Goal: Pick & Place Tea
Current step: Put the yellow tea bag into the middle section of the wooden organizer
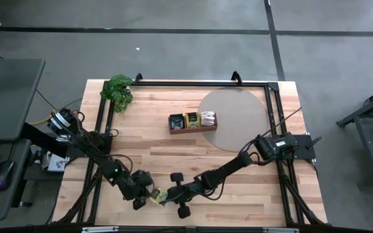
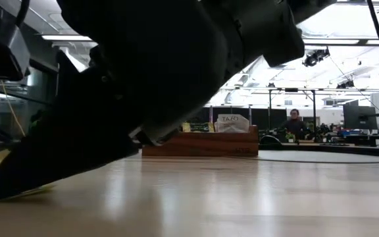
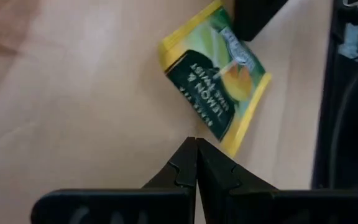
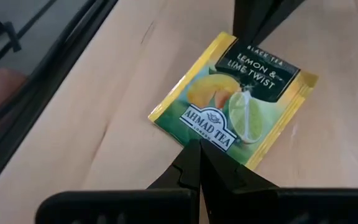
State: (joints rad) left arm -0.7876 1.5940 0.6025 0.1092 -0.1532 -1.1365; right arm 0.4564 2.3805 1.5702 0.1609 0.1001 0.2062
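A pale wooden table (image 1: 238, 175) stands on a grey floor; beyond it lies a lit workshop with one seated person (image 2: 295, 122). One yellow-green tea sachet (image 4: 236, 99), printed "AHMAD TEA, LEMON & LIME TWIST, BLACK TEA", lies flat near the table's front edge between the left gripper (image 3: 196, 144) and right gripper (image 4: 199, 148), both closed, the left empty and the right pinching the sachet's edge. One wooden tray (image 1: 193, 122) holds more sachets.

The sachet (image 4: 234, 99) under my tools is yellow-edged, with a green field, a black corner band carrying pale lettering, and a printed orange fruit slice beside a lime half. My left tool (image 3: 196, 163) and right tool (image 4: 199, 163) are matt black. The desk (image 1: 173, 155) is pale wood-grain. The tray (image 1: 192, 127) is reddish brown; the plant (image 1: 119, 90) leafy green; the round mat (image 1: 238, 116) grey.
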